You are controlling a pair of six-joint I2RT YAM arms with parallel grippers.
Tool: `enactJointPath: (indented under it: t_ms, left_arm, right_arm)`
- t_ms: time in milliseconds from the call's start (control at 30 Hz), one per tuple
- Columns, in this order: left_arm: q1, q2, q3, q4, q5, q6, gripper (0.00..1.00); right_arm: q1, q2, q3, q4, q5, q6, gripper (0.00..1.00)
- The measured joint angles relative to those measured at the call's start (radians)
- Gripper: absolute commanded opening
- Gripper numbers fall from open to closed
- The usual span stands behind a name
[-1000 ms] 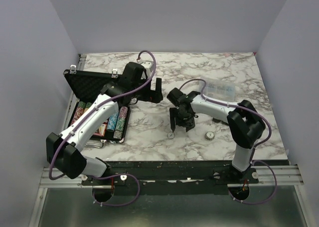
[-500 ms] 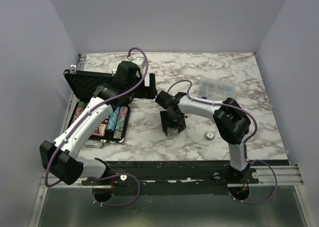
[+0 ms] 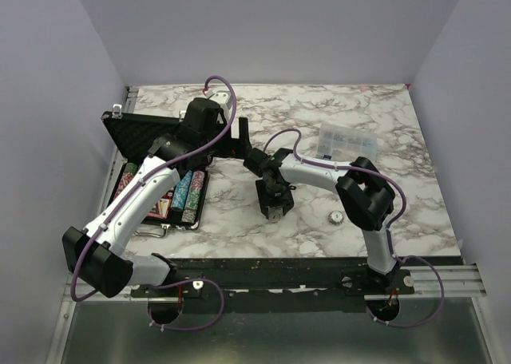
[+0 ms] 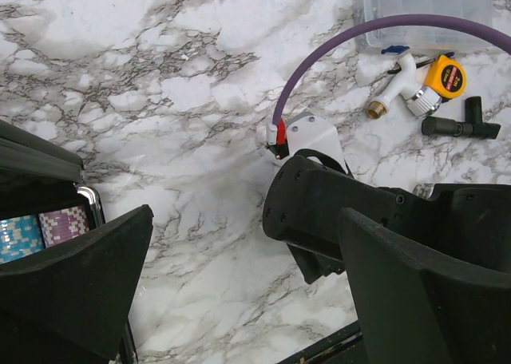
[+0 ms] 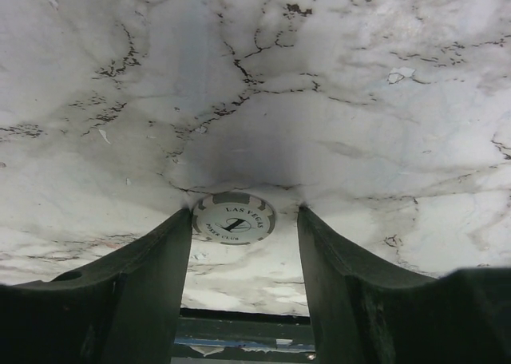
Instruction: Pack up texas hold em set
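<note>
The right gripper (image 5: 243,219) stood low over the marble table (image 3: 399,196) with its jaws spread to either side of a small white round chip (image 5: 233,218). The chip lay flat on the table. The one finger's edge was right at the chip's rim and a gap showed at the other, so nothing was pinched. A second round white thing (image 3: 336,217) lay on the table to the right of that gripper, well apart from the first. The left gripper (image 4: 246,214) hung above the table with its jaws spread wide and nothing between them, just off the right edge of the black case (image 3: 136,136). The case sat at the table's left side with its lid raised, and rows of coloured poker chips (image 3: 188,192) lay in its tray. Farther right, near the back, stood a clear compartment box (image 3: 345,143). Just in front of it lay a small yellow tape measure (image 4: 445,75) and a white plastic tap (image 4: 399,92).
</note>
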Motion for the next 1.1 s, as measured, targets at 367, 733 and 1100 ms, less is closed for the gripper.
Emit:
enactJointPath:
  t_ms: [367, 733, 1100]
  left_arm:
    - [0.000, 0.000, 0.000, 0.000, 0.001, 0.000, 0.98]
    - [0.000, 0.002, 0.000, 0.001, 0.020, -0.002, 0.98]
    - [0.000, 0.035, 0.000, 0.002, 0.074, -0.016, 0.98]
  right_arm:
    - [0.000, 0.000, -0.002, -0.002, 0.001, 0.003, 0.34]
    - [-0.101, -0.213, -0.193, -0.013, 0.087, 0.035, 0.25]
    - [-0.451, -0.572, -0.437, -0.097, 0.122, 0.019, 0.28]
